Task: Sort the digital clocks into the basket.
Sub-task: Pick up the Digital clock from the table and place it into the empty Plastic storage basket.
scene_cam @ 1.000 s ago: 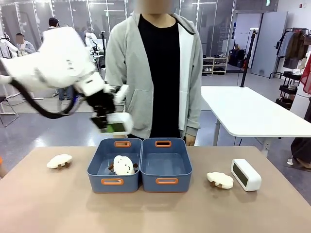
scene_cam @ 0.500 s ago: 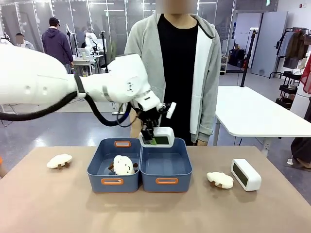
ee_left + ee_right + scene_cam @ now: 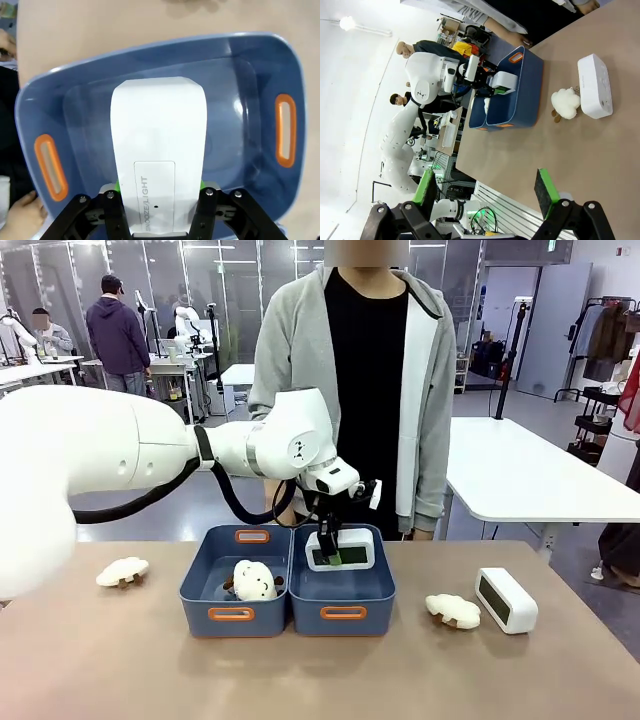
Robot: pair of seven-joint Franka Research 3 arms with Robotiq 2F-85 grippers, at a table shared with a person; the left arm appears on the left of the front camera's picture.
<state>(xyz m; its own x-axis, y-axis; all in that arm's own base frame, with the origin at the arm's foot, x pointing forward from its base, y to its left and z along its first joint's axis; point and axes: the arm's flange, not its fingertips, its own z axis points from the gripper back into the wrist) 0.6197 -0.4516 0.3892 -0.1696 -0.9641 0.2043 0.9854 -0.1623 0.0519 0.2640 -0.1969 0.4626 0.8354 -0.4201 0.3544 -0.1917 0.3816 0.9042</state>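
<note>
My left gripper (image 3: 333, 558) is shut on a white digital clock (image 3: 341, 549) and holds it just over the right-hand blue basket (image 3: 342, 588), near its far wall. In the left wrist view the clock (image 3: 157, 165) hangs between my fingers above the bare floor of that basket (image 3: 250, 95). A second digital clock (image 3: 506, 600) stands on the table at the right, also seen in the right wrist view as a white box (image 3: 594, 86). My right gripper (image 3: 485, 192) hangs open high above the table, nothing between its green pads.
The left blue tub (image 3: 236, 585) holds a cream plush animal toy. Another such toy (image 3: 122, 571) lies at the table's left, a third (image 3: 453, 610) beside the second clock. A person in a grey jacket (image 3: 290, 370) stands at the far edge, close behind the tubs.
My left arm has swung right from above the left tub to the right one and come down, carrying the clock to just over the right basket.
</note>
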